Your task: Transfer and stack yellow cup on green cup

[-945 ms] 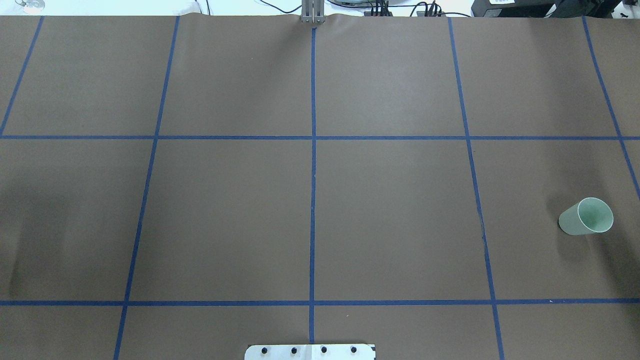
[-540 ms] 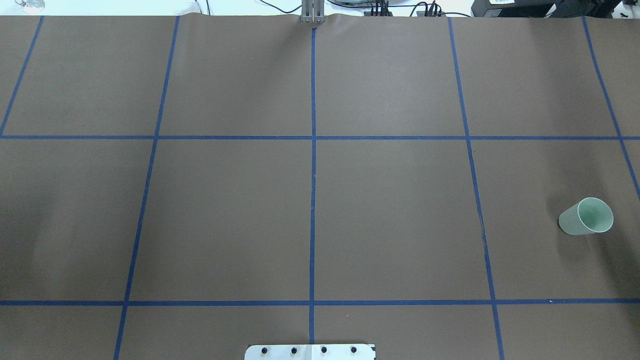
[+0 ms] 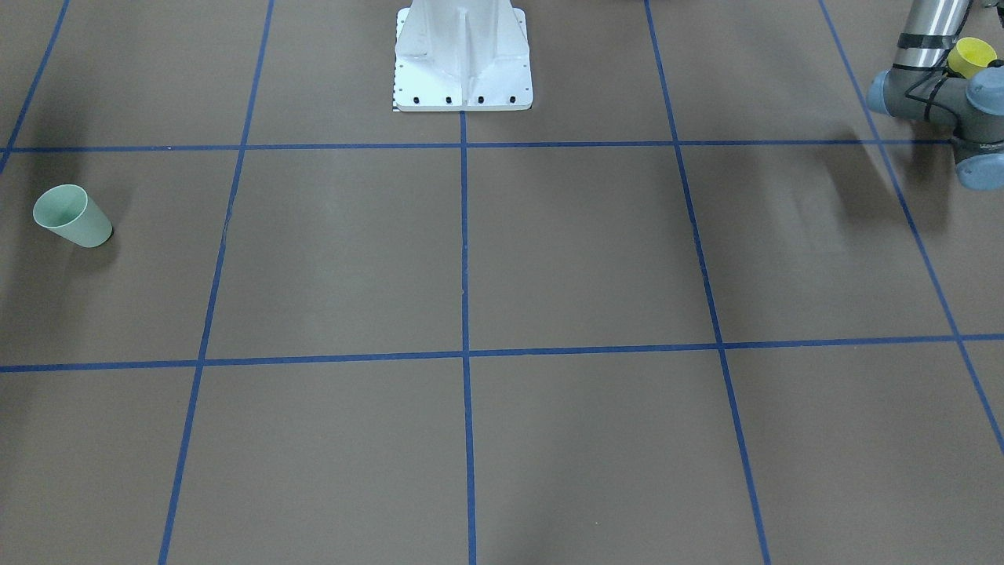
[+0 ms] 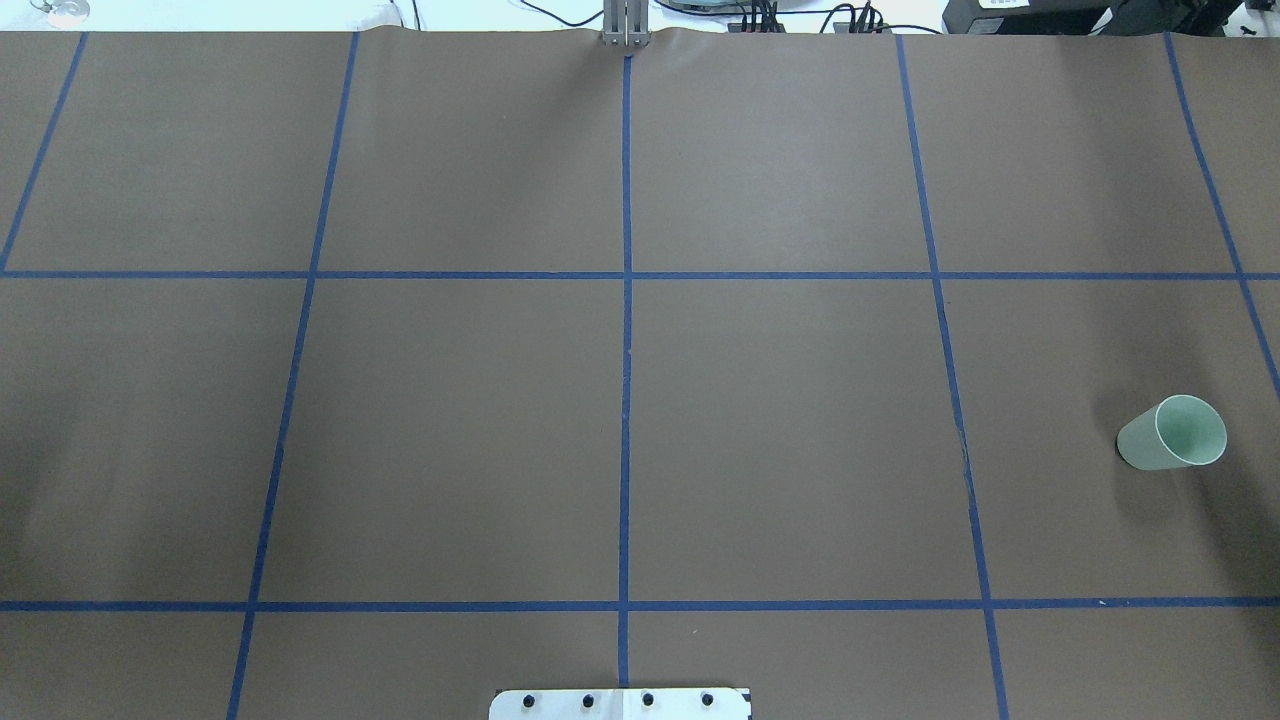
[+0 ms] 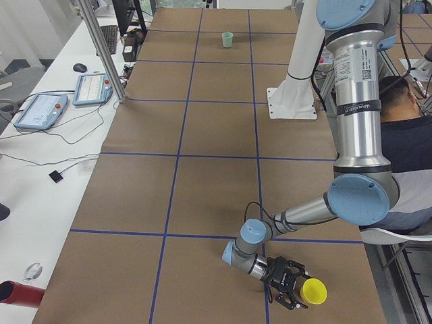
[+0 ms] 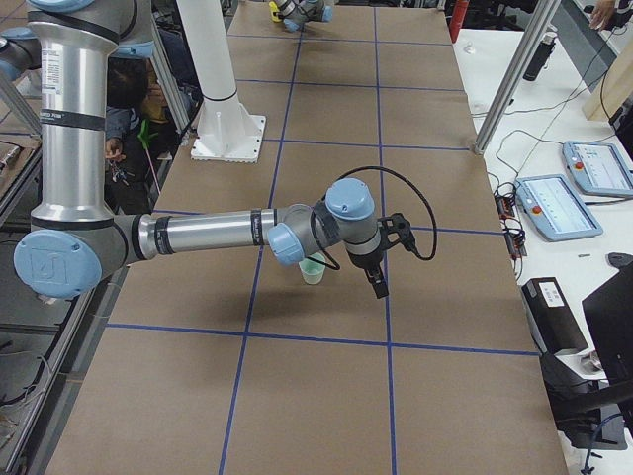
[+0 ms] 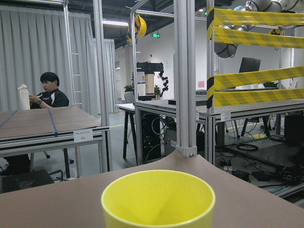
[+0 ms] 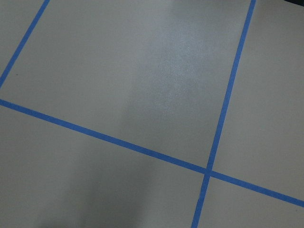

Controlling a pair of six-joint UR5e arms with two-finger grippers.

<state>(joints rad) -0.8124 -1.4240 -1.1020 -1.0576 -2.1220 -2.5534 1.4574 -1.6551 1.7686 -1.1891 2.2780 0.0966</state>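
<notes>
The yellow cup [image 7: 158, 199] stands upright right in front of the left wrist camera, near the table's left end. In the exterior left view my left gripper [image 5: 297, 291] lies low and level against the yellow cup [image 5: 314, 291]; it is open. The cup's rim shows behind the left wrist [image 3: 971, 55]. The green cup [image 4: 1172, 433] stands upright at the table's right side [image 3: 72, 216]. My right gripper [image 6: 379, 284] hangs just beside the green cup [image 6: 313, 269]; it is open. No arm shows in the overhead view.
The brown table cover [image 4: 780, 430] carries a blue tape grid. The white robot base [image 3: 463, 55] sits at mid-table on the robot's side. A seated person [image 5: 405, 128] is beside the table. Tablets [image 5: 40, 108] and a metal post [image 5: 101, 47] stand on the white bench.
The dark shadow on the table's left side in the overhead view has shifted left. The green cup has not moved.
</notes>
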